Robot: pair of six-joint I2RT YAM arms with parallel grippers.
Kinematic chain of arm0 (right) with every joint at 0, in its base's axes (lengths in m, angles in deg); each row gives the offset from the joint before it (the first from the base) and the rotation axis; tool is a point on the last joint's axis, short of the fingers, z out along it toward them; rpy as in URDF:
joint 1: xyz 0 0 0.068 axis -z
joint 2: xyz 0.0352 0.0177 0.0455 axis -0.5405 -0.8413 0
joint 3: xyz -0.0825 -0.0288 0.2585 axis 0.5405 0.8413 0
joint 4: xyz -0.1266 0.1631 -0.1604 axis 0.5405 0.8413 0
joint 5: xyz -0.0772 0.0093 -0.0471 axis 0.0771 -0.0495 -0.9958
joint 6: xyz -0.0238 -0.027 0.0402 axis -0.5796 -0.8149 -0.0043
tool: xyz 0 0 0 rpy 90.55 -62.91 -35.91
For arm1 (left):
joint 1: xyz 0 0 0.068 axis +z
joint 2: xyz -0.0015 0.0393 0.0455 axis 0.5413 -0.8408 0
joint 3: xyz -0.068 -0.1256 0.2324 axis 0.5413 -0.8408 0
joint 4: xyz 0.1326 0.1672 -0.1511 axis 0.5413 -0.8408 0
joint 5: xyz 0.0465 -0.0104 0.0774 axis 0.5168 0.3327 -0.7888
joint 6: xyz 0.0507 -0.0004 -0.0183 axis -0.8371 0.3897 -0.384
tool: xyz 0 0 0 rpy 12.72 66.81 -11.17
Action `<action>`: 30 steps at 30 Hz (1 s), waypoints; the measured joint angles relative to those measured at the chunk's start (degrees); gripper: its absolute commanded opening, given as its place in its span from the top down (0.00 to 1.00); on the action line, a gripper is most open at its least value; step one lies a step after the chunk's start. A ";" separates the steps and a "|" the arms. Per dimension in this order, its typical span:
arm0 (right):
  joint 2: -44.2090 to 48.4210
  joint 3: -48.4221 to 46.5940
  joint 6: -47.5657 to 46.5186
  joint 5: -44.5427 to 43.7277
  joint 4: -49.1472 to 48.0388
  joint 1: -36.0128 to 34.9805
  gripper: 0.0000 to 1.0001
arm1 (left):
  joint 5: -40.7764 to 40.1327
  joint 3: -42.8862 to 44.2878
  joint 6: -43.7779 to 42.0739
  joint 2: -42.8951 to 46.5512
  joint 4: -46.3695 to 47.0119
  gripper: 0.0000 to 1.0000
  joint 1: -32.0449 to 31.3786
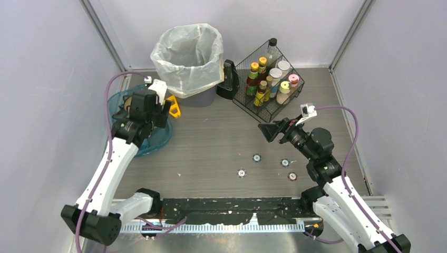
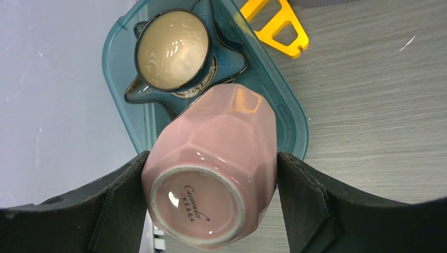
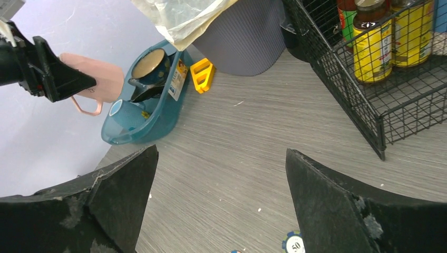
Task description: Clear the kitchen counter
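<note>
The kitchen counter (image 1: 211,142) is a dark grey wood-grain tabletop. My left gripper (image 1: 149,108) is shut on a pink mug (image 2: 216,158), held on its side above the near end of a teal tub (image 2: 295,121) at the counter's left edge. The mug's base faces the left wrist camera, and the mug also shows in the right wrist view (image 3: 100,76). A dark blue cup with a cream inside (image 2: 171,50) sits in the tub. My right gripper (image 1: 269,130) is open and empty above the counter's middle right (image 3: 221,153). Several poker chips (image 1: 256,157) lie on the counter below it.
A yellow plastic piece (image 1: 174,107) lies beside the tub. A grey bin with a clear bag (image 1: 188,58) stands at the back, a black object (image 1: 228,79) to its right. A black wire rack (image 1: 266,84) of bottles stands at the back right. Lilac walls frame the counter.
</note>
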 measured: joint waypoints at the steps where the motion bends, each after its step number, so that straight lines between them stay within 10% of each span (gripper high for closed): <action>1: 0.31 0.00 -0.50 -0.17 0.39 0.00 0.04 | 0.70 0.00 -1.38 -0.92 0.33 1.00 0.59; 22: 4.17 0.00 -5.33 -1.77 4.61 -1.14 0.05 | 21.22 -12.52 -17.03 -13.53 14.67 1.00 12.74; 30: 5.05 0.02 -5.97 -2.75 5.64 -1.64 0.05 | 22.73 -14.23 -18.05 -17.05 17.05 0.75 14.01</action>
